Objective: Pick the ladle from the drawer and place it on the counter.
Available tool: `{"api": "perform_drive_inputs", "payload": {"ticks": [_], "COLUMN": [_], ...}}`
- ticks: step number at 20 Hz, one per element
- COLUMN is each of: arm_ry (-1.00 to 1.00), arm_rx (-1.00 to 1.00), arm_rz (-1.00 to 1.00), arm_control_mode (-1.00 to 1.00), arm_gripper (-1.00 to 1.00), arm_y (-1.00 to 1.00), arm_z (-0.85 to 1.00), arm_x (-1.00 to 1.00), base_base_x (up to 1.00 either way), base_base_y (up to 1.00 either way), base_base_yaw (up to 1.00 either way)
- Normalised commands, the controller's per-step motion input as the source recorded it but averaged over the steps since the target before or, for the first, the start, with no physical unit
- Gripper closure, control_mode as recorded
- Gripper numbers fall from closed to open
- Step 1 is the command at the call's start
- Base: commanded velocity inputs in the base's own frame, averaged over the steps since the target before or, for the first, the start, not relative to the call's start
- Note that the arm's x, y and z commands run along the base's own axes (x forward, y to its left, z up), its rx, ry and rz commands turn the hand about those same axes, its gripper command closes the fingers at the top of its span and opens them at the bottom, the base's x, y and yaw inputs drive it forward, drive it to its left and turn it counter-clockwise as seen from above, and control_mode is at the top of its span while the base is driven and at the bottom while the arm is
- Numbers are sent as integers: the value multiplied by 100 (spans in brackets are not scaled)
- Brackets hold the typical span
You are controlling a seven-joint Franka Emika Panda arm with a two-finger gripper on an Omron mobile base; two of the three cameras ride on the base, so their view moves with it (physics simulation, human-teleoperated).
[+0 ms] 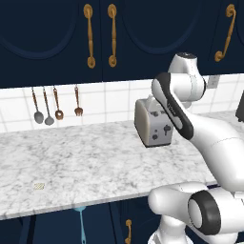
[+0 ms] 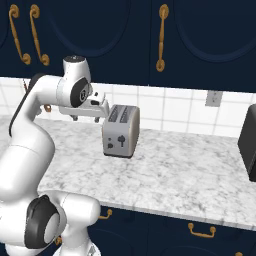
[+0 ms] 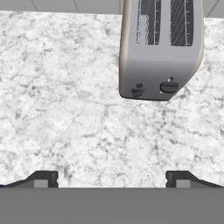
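White-and-grey marbled tabletop (image 1: 86,162) is lying broad and bare left of the silver two-slot toaster (image 3: 161,48); our tool (image 3: 112,179) is hovering spread above it. We're spotting the light-blue ladle (image 1: 81,220) below the tabletop's front edge.

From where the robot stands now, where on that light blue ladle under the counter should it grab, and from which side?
Grip the ladle on its thin straight handle, coming from above with the fingers across it. It lies below the counter edge, handle pointing toward the robot, and its bowl end is partly hidden. The open gripper hangs over the counter near the toaster.
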Motion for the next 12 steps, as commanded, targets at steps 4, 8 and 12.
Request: {"api": "perform_drive_inputs", "payload": {"ticks": [4, 8, 12], "arm_ry": [0, -3, -7], "arm_rx": [-1, -2, -2], "arm_rz": [13, 22, 37], "arm_control_mode": [-100, -100, -100], "arm_gripper": [-100, -100, -100], "arm_y": [20, 46, 28], "arm_z": [-1, 0, 0], "arm_x": [-68, -99, -100], "base_base_x": [0, 0, 0], "base_base_y": [0, 0, 0], "base_base_yaw": [0, 0, 0]}}
